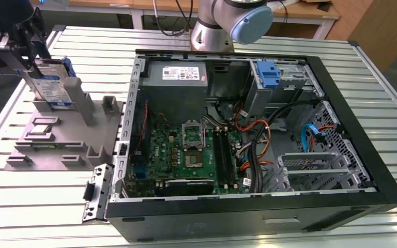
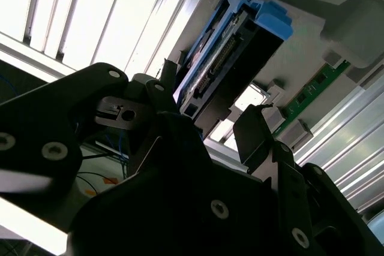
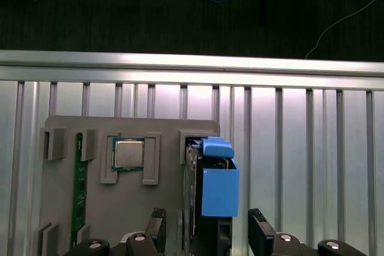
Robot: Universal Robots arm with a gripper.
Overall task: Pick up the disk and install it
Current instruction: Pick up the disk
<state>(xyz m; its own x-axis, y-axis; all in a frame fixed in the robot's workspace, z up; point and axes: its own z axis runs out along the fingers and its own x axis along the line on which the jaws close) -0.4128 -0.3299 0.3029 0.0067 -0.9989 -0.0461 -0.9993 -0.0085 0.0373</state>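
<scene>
First wrist view: disk (image 3: 217,193), being held upright by grey holder (image 3: 120,208) for side access, is being straddled by the hand (image 3: 207,214), opened wide w/ nothing gripped.

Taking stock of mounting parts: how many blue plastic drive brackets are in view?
1. One is fitted on the disk, upright in the grey fixture at the exterior view's left. The blue part on the drive cage of the computer case is a latch. More may be hidden.

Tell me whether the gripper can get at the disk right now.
Likely yes: the open gripper straddles the disk, which stands upright in the grey fixture, and nothing sits between its fingers and the drive's sides.
</scene>
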